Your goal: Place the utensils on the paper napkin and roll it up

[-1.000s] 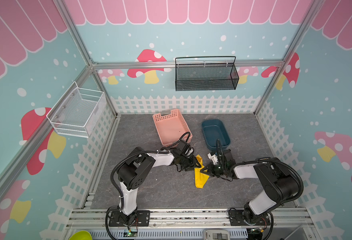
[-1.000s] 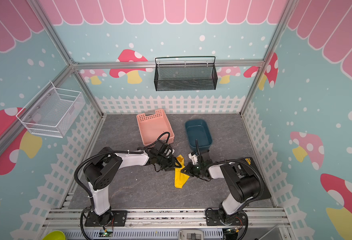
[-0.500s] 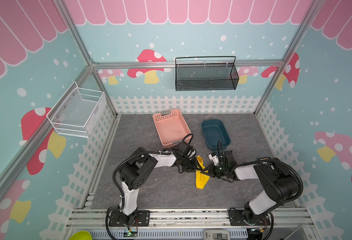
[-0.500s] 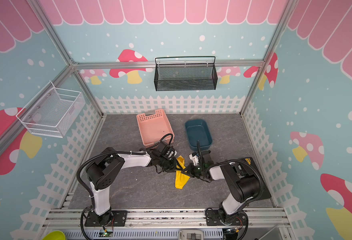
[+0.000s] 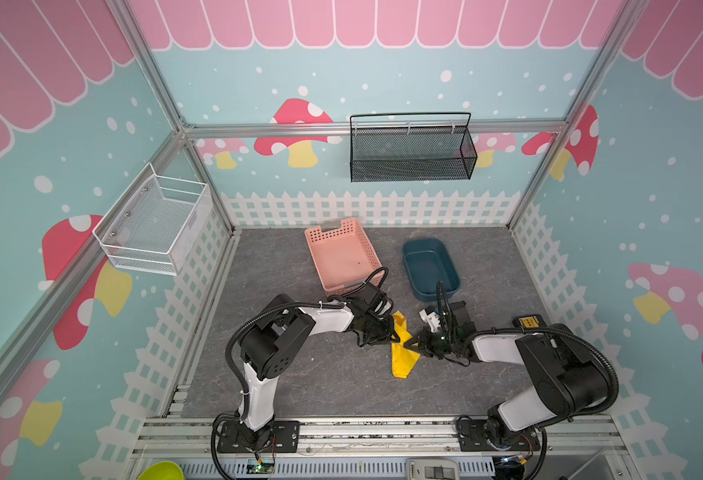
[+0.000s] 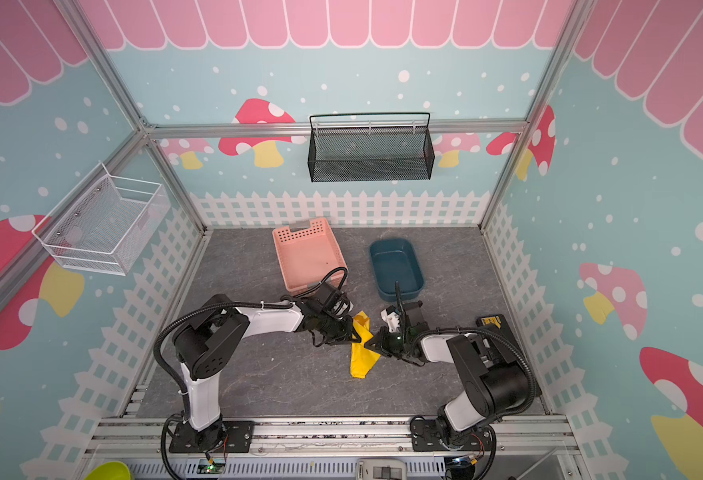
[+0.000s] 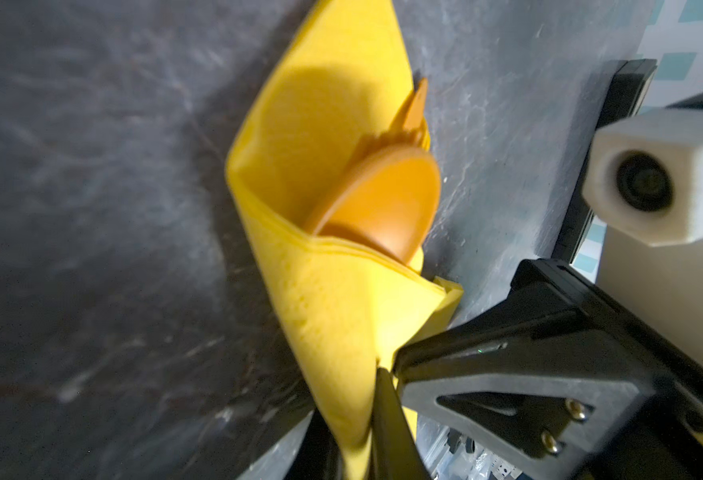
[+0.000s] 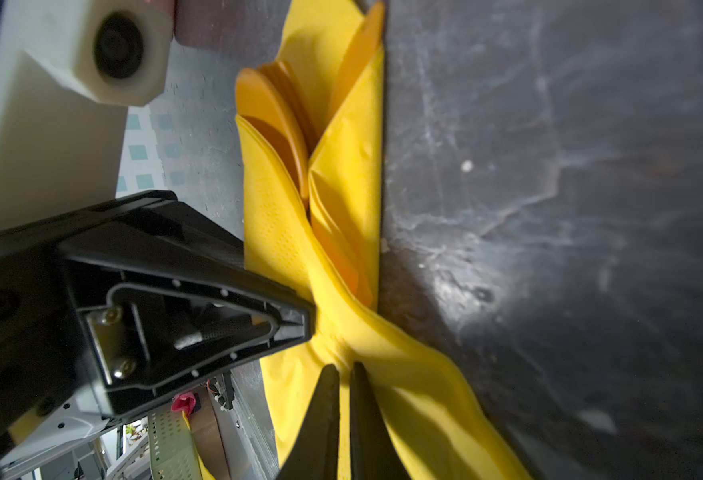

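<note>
Pinching the napkin point(image 5: 401, 358) from opposite sides, left gripper point(image 7: 356, 419) and right gripper point(image 8: 344, 376) could tear it, spilling the spoon point(image 7: 383, 208).

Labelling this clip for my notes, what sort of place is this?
Likely a robot test booth dressed as a playhouse: metal frame, mushroom wallpaper, two robot arms on a rail.
</note>
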Robot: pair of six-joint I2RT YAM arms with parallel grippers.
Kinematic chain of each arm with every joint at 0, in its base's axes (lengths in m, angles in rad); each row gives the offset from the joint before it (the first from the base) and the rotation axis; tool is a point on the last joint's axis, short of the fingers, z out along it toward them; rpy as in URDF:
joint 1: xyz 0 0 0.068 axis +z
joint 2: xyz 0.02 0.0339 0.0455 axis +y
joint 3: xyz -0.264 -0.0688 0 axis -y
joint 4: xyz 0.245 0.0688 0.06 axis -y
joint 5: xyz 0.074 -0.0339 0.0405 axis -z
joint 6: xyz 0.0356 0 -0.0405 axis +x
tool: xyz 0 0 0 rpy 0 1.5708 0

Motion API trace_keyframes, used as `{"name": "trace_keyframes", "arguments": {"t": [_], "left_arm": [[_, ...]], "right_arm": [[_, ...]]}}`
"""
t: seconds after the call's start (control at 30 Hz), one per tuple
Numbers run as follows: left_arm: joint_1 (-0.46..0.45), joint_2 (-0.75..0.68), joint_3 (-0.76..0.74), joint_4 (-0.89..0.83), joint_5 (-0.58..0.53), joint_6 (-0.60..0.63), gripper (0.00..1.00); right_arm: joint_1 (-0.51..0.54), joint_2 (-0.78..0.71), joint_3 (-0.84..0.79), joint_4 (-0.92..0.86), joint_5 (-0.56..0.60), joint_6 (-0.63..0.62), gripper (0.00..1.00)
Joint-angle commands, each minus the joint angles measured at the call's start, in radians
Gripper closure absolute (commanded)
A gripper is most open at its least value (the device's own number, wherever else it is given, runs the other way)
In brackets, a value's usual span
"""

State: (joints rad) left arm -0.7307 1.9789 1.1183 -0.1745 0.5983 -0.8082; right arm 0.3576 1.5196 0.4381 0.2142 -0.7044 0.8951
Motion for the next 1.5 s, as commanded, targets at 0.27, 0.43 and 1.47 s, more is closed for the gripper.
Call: {"name": "trace_keyframes", "arguments": {"t": [0.27, 0.43, 1.47], "left_arm": [[0.069, -0.003, -0.083, 0.175, 0.053, -0.144, 0.94], [0.085, -0.002, -0.099, 0.242, 0.094, -0.197, 0.95], [0.107, 0.031, -0.189, 0.543, 0.158, -0.447, 0.95]], "right_arm": [[-0.017, -0.152, -0.005, -0.122, 0.027, 0.019, 0.80], [-0.017, -0.223, -0.034, -0.117, 0.005, 0.043, 0.65], [-0.017, -0.016, -0.279, 0.635, -0.160, 0.494, 0.40]]}}
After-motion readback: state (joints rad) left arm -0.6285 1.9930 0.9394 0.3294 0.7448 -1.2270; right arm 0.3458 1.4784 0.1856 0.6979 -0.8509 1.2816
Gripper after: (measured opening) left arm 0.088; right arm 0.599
